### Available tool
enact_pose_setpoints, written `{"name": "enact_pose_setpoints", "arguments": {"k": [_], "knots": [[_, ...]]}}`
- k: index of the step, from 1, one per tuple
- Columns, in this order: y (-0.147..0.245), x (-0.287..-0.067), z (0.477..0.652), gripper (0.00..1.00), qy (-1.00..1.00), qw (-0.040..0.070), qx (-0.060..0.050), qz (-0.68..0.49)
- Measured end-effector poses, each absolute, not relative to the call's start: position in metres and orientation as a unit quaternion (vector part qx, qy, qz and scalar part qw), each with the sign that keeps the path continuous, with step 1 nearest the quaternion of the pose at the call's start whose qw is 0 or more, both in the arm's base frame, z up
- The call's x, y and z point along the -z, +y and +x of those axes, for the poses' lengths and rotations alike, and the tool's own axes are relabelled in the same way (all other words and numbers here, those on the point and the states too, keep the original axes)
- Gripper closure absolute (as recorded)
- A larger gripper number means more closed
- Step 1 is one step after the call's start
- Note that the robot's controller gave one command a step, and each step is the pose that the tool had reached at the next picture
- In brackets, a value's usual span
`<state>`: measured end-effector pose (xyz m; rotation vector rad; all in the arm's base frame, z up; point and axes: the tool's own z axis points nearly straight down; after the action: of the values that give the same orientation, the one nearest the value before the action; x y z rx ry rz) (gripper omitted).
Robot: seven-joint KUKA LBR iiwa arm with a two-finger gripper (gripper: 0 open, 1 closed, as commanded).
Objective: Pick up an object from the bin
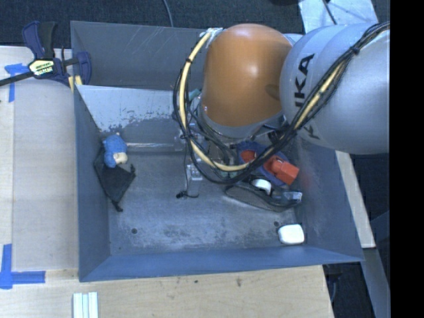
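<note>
The gripper (192, 185) is low in the bin (199, 265), over bare floor near the middle. I see nothing in it, and I can't tell whether it is wide or narrow. I'd judge this as the reaching step, with no grasp made.

Nearest to it, on the arm's side, is a small heap half under the arm, where 2 things stand out: an orange block (285, 171) and a flat black tool (260, 195) with a white patch. The tool's long axis runs away from the gripper toward the arm's side wall, tilting slightly toward the near wall. Beyond the heap, toward the near corner, sits 1 white lump (291, 234).

On the gripper's other side, well apart, a blue and yellow toy (114, 149) lies on a black cloth (115, 179) whose tip points at the near wall.

The next move calls for sliding over 1 of these and straddling it across its short side.
</note>
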<state>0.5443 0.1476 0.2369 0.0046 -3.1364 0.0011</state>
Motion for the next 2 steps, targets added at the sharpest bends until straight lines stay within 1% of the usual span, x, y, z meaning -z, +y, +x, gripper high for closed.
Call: {"name": "enact_pose_setpoints", "arguments": {"k": [1, 2], "knots": [[0.216, -0.068, 0.588, 0.0, -0.958, 0.0, 0.0, 0.286], [0.189, -0.101, 0.569, 0.0, -0.9, -0.001, 0.0, 0.436]]}}
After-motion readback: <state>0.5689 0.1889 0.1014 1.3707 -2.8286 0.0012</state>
